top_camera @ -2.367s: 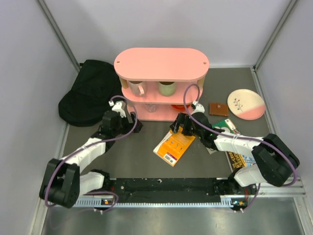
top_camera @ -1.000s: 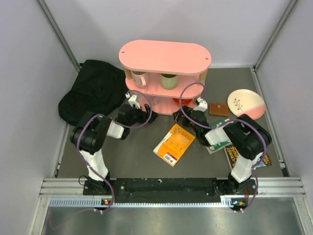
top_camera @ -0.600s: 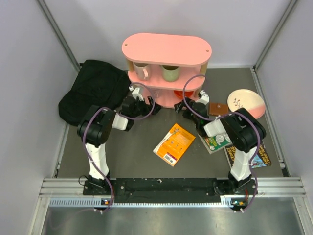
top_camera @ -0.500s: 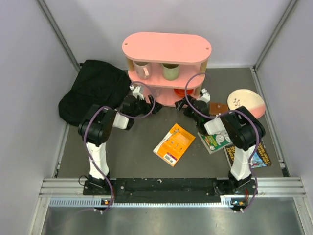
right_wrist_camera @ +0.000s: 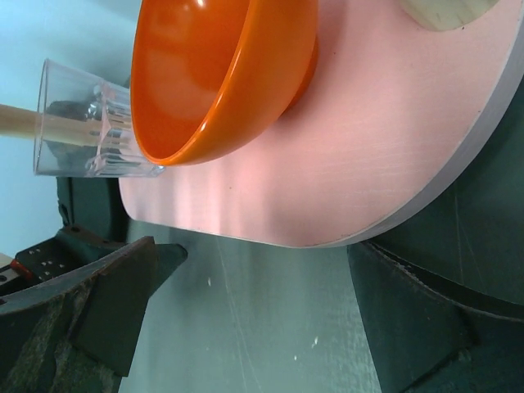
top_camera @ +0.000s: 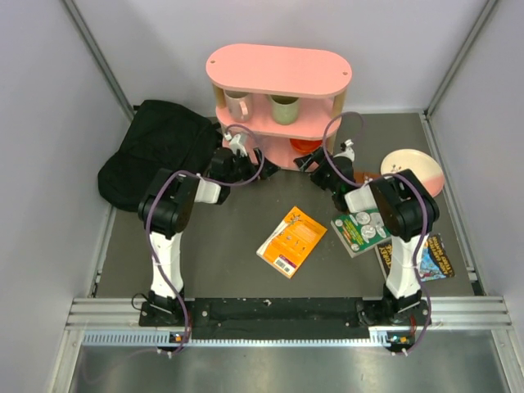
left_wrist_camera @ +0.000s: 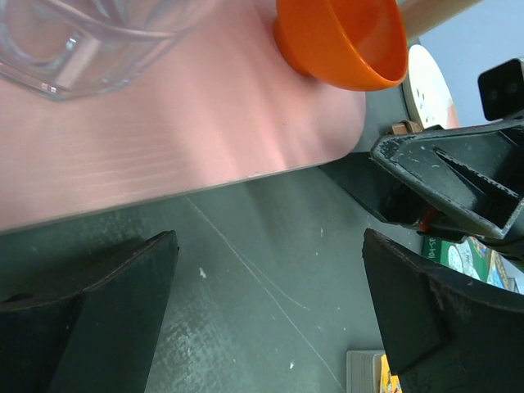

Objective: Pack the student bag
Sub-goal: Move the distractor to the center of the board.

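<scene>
Shelf point(top_camera: 278, 67) far centre: pink boards, light wood posts. Student bag point(top_camera: 155, 151) far left, plain black. Bowl point(right_wrist_camera: 221, 74) bright orange, glossy; glass point(right_wrist_camera: 82, 123) beside it, clear. Left mug point(top_camera: 237, 105) white, right mug point(top_camera: 284, 109) pale green. Plate point(top_camera: 413, 164) far right, cream-white with pink segment. Book point(top_camera: 292, 240) near centre, orange with white barcode patch. Table point(top_camera: 237, 246) dark grey, faint pale scuffs.
</scene>
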Robot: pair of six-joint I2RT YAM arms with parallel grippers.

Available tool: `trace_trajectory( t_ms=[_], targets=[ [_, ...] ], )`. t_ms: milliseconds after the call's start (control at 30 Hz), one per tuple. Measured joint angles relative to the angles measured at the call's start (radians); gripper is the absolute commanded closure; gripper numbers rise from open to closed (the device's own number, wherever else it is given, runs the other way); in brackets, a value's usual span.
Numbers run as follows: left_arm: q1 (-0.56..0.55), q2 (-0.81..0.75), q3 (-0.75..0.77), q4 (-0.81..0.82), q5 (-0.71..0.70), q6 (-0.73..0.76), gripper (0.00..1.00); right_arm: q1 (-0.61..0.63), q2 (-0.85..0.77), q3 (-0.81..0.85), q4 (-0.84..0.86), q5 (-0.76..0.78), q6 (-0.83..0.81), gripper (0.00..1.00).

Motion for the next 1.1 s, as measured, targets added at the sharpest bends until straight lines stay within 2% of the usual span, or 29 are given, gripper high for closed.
trace_trajectory(
  t_ms=[400, 700, 1100],
  targets=[
    [-0.001, 0.071, 0.107, -0.028, 0.087, -0.06, 0.01, -0.04, 0.07, 0.153, -0.106, -0.066, 0.067, 0.01],
    [-0.002, 0.087, 0.121, -0.029, 0.139, -0.082, 0.01, -0.084, 0.12, 0.246, -0.161, -0.122, 0.107, 0.01],
    [-0.008, 0.018, -0.003, -0.023, 0.146, -0.048, 0.01, -0.108, 0.145, 0.299, -0.198, -0.16, 0.116, 0.01]
  ],
)
